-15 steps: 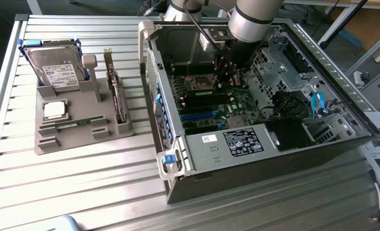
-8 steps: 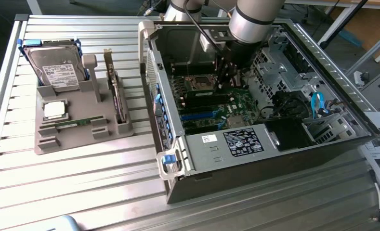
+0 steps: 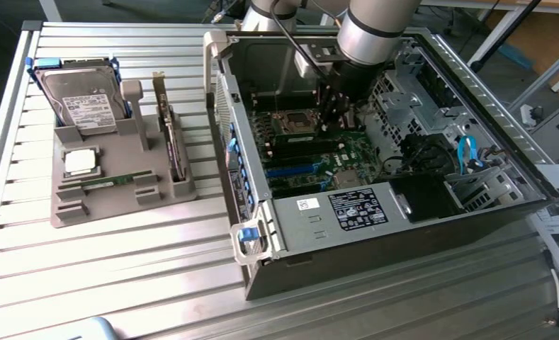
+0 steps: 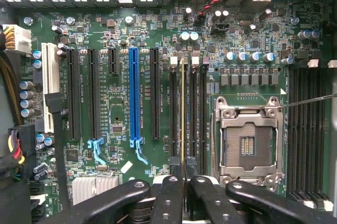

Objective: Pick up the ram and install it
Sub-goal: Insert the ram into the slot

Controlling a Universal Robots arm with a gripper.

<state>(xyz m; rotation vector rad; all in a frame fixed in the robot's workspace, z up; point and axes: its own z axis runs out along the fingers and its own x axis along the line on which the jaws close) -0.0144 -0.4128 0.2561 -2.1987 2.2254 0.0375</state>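
Seen edge-on in the wrist view, the ram (image 4: 182,108) is a thin yellowish-green line standing along one of the black memory slots (image 4: 173,108), beside the processor socket (image 4: 246,142). My gripper (image 4: 182,174) is shut on its near end, with one black finger (image 4: 169,192) on each side. I cannot tell whether the stick is pressed into the slot. In the exterior view my gripper (image 3: 340,113) reaches down into the open computer case (image 3: 355,212), over the motherboard (image 3: 326,159). A second green stick (image 3: 104,182) lies on the grey tray (image 3: 109,205).
The tray at the exterior view's left also holds a hard drive (image 3: 83,99), a silver processor (image 3: 78,161) and an upright expansion card (image 3: 171,134). Inside the case are a drive cage (image 3: 402,99), blue cables (image 3: 466,152) and a blue card slot (image 4: 135,97).
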